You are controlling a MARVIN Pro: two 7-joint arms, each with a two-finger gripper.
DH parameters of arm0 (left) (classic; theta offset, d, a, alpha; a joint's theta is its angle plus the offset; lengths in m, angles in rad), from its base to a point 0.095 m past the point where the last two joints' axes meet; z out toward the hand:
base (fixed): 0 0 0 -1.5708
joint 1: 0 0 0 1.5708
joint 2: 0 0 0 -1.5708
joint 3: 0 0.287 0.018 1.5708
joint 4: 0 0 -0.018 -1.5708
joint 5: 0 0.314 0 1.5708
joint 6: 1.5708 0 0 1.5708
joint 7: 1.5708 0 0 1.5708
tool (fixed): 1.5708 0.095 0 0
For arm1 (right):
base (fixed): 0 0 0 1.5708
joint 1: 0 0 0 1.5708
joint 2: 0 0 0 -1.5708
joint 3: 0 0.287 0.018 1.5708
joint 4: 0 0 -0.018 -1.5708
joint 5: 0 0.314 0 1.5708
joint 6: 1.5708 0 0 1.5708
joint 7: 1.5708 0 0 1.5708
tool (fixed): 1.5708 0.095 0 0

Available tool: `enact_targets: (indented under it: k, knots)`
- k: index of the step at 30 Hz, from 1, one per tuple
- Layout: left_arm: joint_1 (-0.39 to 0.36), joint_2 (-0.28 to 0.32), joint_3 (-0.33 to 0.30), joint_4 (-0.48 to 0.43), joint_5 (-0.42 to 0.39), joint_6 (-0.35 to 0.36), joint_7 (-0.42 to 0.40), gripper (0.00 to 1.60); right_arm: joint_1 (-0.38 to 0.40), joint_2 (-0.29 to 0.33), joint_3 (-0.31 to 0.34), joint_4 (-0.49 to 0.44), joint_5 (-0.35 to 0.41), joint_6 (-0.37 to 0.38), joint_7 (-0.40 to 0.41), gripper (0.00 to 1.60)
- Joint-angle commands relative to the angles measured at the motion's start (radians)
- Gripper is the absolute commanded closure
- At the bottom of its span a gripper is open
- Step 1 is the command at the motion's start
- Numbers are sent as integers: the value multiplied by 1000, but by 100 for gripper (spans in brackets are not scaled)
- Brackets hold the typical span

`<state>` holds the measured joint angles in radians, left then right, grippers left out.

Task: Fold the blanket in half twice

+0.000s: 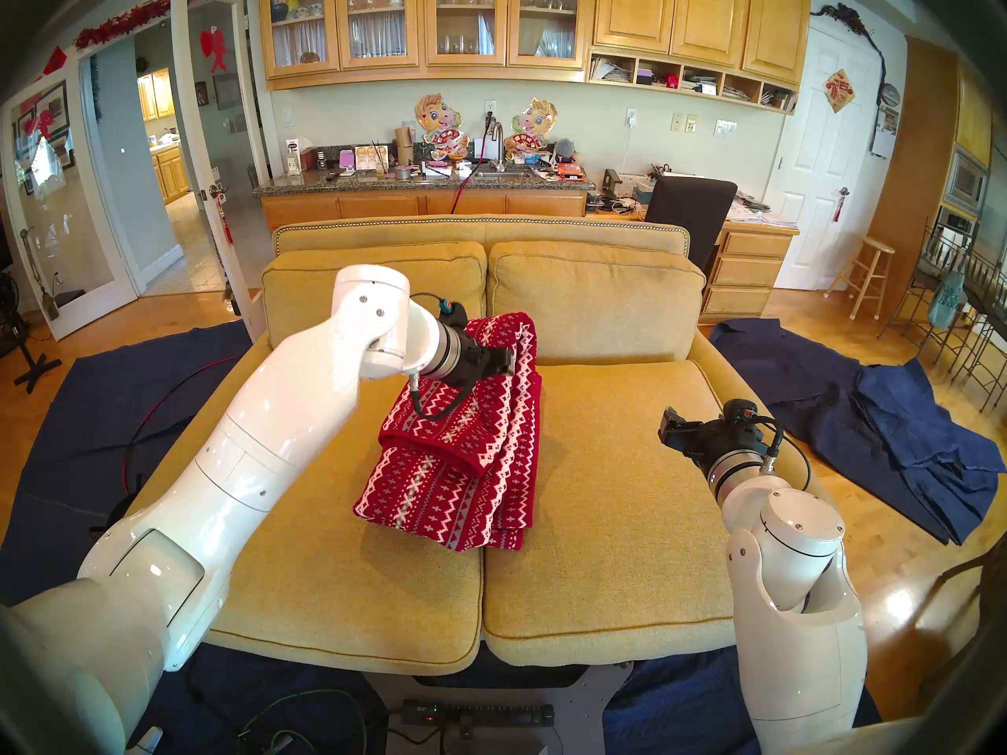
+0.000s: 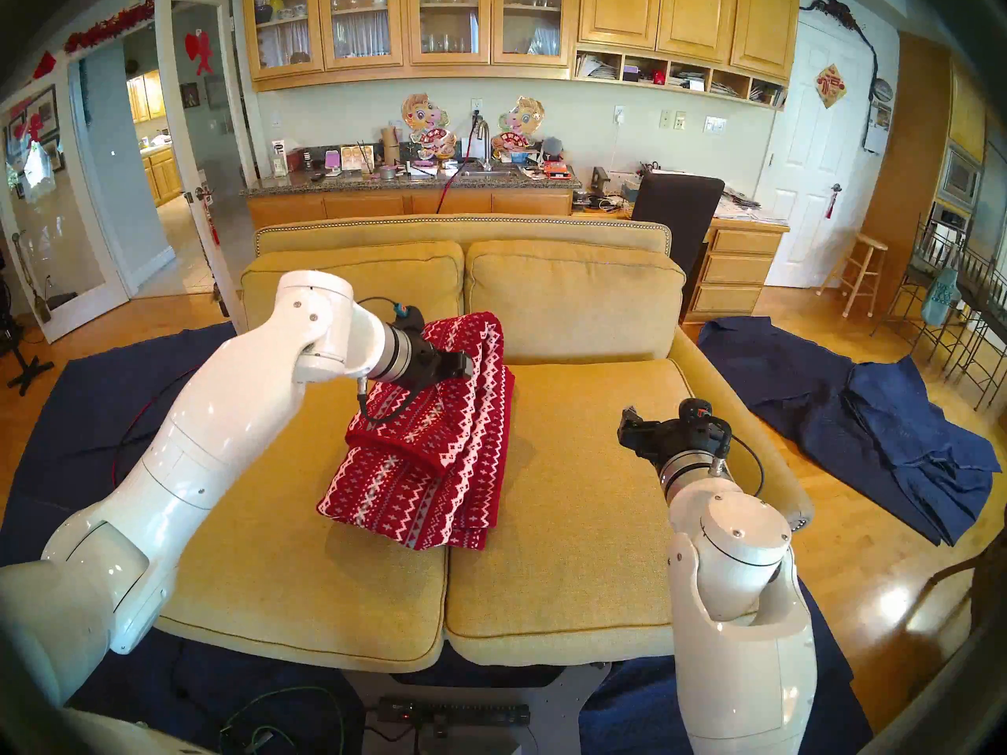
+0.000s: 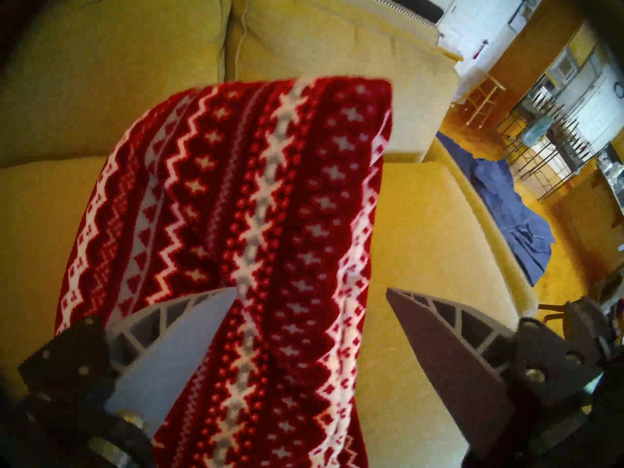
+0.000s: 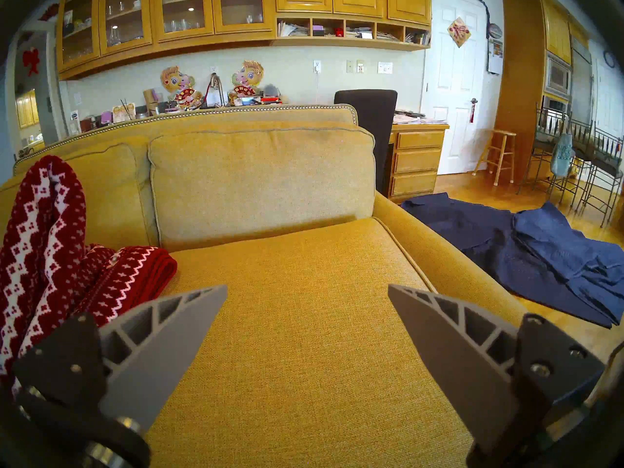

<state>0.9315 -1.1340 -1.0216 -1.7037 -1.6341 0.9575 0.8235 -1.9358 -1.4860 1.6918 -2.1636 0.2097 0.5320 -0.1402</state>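
Listing items from left to right across the head view.

Dark blue cloth: spread flat on the wooden floor beside the sofa's left side.

Left arm: white, reaching in over the left seat cushion toward the middle of the sofa.

Left gripper: pointing downward and to the right over the back part of the blanket. In the left wrist view its jaws stand wide apart and clamp nothing. A patterned strip of the cloth runs up between the two fingers. Whether the cloth rests on either finger cannot be told, as that view is blurred.

Blanket: red with white and grey zigzags, crosses and diamonds. It lies folded in several layers across the seam between the two seat cushions. A rolled red edge crosses its top near the middle. Its back end stands up in a raised loop just in front of the back cushions, right beside the left gripper.

Sofa: mustard yellow, with two seat cushions, two back cushions and a studded top rail. The right seat cushion is bare beyond the blanket's edge.

Right gripper: hovering above the right seat cushion, well apart from the blanket. Its jaws are spread wide and hold nothing, as the right wrist view shows.

Right arm: white, bent upright at the sofa's front right corner.

Dark blue cloths: rumpled and partly heaped on the floor to the sofa's right.
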Motion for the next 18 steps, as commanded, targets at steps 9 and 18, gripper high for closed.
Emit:
enact_targets:
  k: [9, 18]
  knots:
    - [-94, -1, -8, 8, 111, -29, -170, 0, 16, -2, -1, -36, 1, -7, -1, 0]
    - [-100, -4, 36, 40, 281, -142, -273, 0, 17, -1, -1, -35, 1, -8, 0, 0]
